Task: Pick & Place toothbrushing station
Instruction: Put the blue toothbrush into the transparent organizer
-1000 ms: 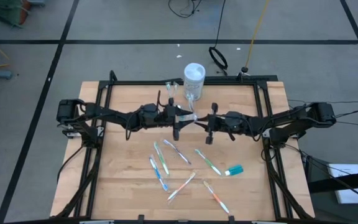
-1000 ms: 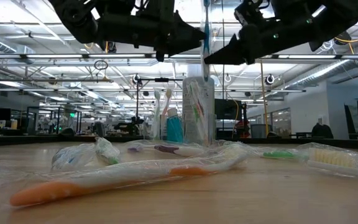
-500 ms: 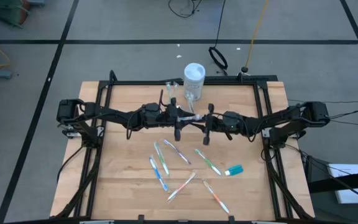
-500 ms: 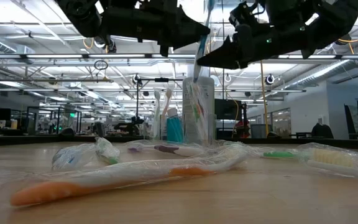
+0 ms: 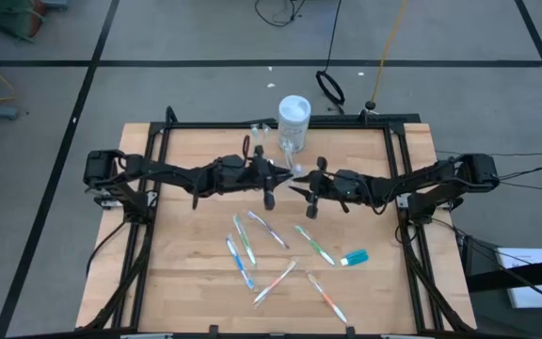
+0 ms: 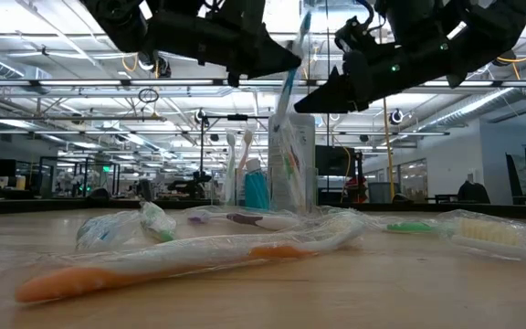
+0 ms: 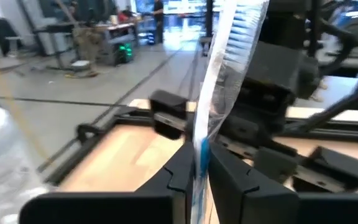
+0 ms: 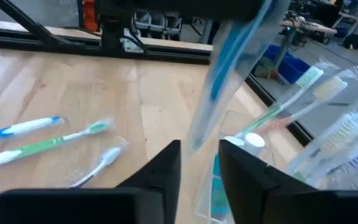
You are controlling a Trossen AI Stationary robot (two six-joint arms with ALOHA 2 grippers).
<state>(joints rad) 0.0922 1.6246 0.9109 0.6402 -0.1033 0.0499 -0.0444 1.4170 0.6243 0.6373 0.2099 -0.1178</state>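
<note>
Since a second ago the wrapped blue toothbrush [image 6: 289, 68] has tipped from upright to slanting, its head leaning toward the right gripper [image 5: 301, 187], and the right gripper has come down slightly. The left gripper [image 5: 273, 176] pinches this toothbrush, its fingers [image 7: 180, 171] pressed together on the wrapped handle just in front of the container. The right gripper sits just beside it, fingers [image 8: 164, 167] slightly spread with the wrapper hanging between them; whether they touch it is hard to say.

The toothbrushing station [image 5: 261, 133], a small clear holder, stands just in front and to the left of the white-capped container at the far edge of the table [image 5: 188, 273]. In the low view the toothbrushes standing in it [image 6: 236, 149] can be made out. Loose wrapped toothbrushes [image 5: 243, 240] lie on the table well in front of the container.
</note>
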